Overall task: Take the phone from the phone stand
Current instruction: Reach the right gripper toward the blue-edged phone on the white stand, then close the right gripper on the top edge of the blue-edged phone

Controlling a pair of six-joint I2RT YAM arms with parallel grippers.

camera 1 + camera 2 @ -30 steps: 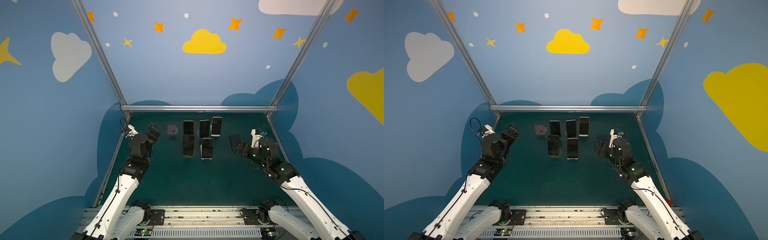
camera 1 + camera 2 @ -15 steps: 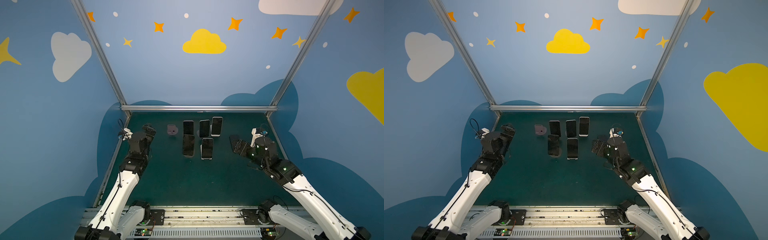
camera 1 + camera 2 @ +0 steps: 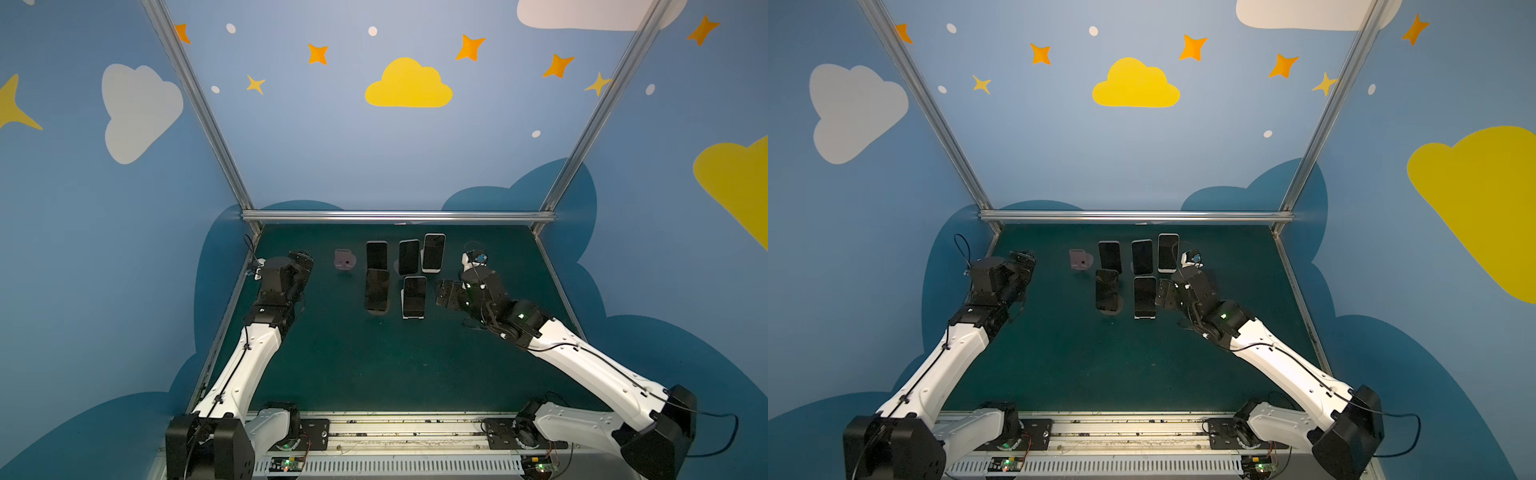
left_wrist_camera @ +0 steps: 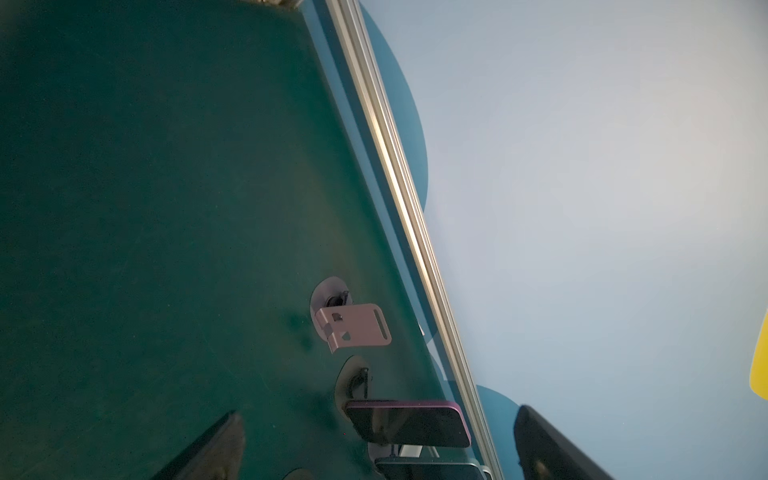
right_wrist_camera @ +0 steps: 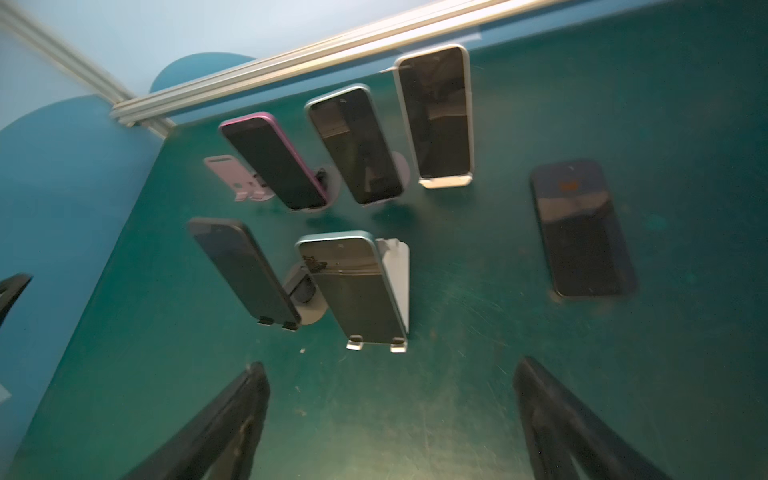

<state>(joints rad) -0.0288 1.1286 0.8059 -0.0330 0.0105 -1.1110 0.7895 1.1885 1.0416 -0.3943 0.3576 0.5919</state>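
Green mat [image 5: 478, 332], 5 dark phones [image 5: 357, 291] on stands [image 5: 397, 274]

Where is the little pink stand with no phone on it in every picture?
Top view: pink stand, leftmost in the back row.
Top view: stand in the same spot.
Left wrist: stand beside the purple phone.
Right wrist: stand beside the purple phone.
Shared landmark: the silver rail just behind it.

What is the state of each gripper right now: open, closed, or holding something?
Left gripper: open, holding nothing.
Right gripper: open, holding nothing.
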